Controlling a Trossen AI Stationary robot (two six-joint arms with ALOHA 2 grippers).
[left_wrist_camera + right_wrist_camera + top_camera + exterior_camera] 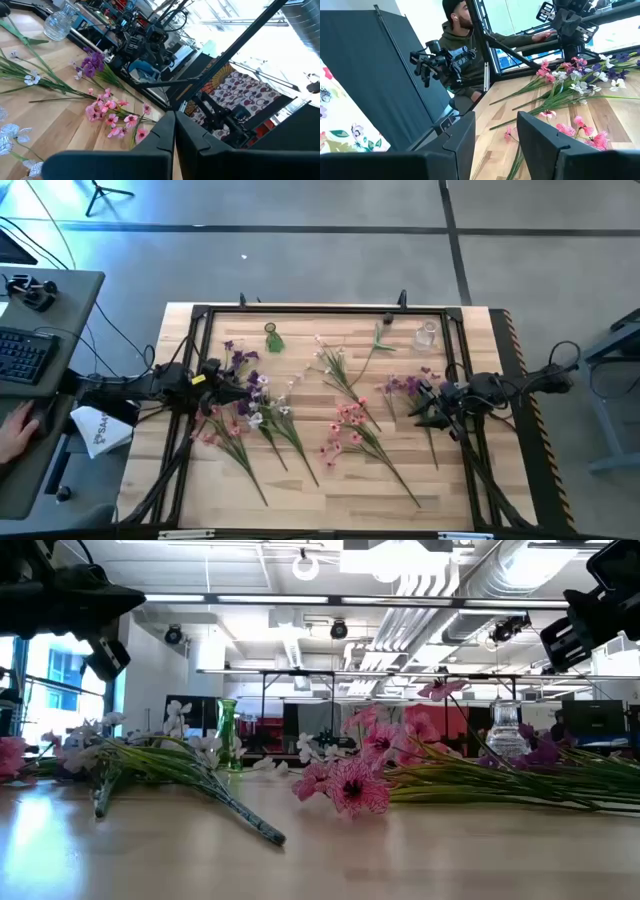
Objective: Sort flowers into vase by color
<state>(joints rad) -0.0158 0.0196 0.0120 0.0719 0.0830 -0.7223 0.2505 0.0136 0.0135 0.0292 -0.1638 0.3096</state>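
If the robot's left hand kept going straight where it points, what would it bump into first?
Probably the pink flowers. The left hand, fingers together, points across the table toward them. It hangs above the table, so depth is unclear; it might pass over them.

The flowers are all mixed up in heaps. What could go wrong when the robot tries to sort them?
1. Near the left gripper, pink, white and purple flowers lie crossed, so one grab might lift several colours together.
2. The green vase and clear vase look narrow; a long stem could miss the mouth or tip one over.
3. The right gripper hangs just above the purple sprigs; lowering it carelessly might crush blossoms.
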